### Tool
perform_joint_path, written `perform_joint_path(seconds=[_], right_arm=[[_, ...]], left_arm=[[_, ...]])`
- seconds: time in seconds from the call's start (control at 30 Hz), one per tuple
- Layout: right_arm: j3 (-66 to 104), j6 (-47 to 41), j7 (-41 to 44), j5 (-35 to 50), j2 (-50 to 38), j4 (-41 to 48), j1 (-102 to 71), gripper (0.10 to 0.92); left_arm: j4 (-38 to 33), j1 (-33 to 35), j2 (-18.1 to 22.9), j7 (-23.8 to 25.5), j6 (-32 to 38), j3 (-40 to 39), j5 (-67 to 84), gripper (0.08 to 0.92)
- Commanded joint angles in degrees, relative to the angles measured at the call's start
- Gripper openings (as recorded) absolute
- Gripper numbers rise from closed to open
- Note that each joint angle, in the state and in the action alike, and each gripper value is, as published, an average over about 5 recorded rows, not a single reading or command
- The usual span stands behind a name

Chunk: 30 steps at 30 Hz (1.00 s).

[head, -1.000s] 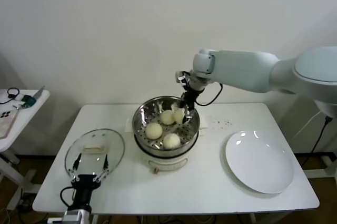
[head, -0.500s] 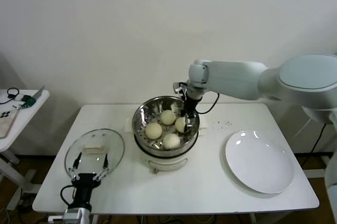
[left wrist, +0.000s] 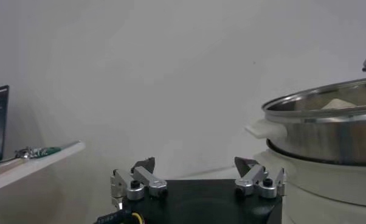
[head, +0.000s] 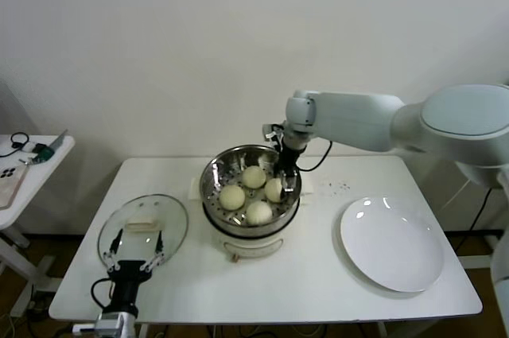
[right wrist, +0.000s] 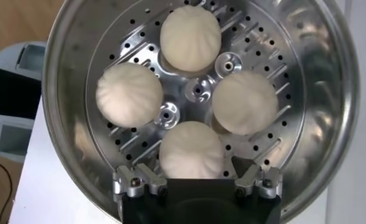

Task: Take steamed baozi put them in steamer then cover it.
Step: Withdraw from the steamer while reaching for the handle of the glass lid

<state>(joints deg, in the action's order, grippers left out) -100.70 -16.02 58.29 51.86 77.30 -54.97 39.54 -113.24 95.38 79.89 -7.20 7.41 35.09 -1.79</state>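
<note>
Baozi point(right wrist: 191, 151), four of them, lie on the perforated floor of the steamer point(head: 213, 187), which stands at the middle of the table point(head: 318, 274) toward its back edge. The right gripper point(head: 286, 180) hangs over the steamer's right rim with its jaws spread wide and holding nothing; in the right wrist view the nearest bun sits between the open fingertips, the other three ringed round the floor's centre. The right arm reaches in from the right side, forearm level, wrist bent down. A white plate point(head: 391, 244) lies bare near the table's right edge. A glass lid point(head: 143, 227) lies near the left edge, and the left gripper point(head: 134, 262) waits at the front-left corner beside it, jaws wide.
</note>
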Motion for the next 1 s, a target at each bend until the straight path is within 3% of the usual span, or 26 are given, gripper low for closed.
perform_joint_path(seconds=[0.03,0.2,0.43,0.77,1.0], right_arm=[[3.54,0.94,-0.19,1.19,-3.16,-1.26,1.78,0.823],[9.04,3.21,-3.39,1.94,-8.86,-3.52,2.66,0.823],[18.11,13.96,-18.31,1.96,-20.04,-8.92,-1.82,0.823],[40.53,20.30,-37.88,-3.06,-35.97,-21.01,-21.90,0.823],[63.16,22.65,-48.36,-7.22,-42.04,-27.47,-43.87,0.823]], left_arm=[[-0.14,0.00,-0.18,-0.12,-0.07,0.09,-0.07,0.823],[-0.17,-0.25,-0.26,-0.32,-0.16,0.27,-0.12,0.823],[-0.62,-0.52,-0.19,-0.62,0.81,0.91,-2.11,0.823],[-1.82,-0.49,0.23,3.90,0.82,1.48,-1.25,0.823],[-2.58,-0.32,0.58,5.49,-0.09,1.87,-1.92,0.823]])
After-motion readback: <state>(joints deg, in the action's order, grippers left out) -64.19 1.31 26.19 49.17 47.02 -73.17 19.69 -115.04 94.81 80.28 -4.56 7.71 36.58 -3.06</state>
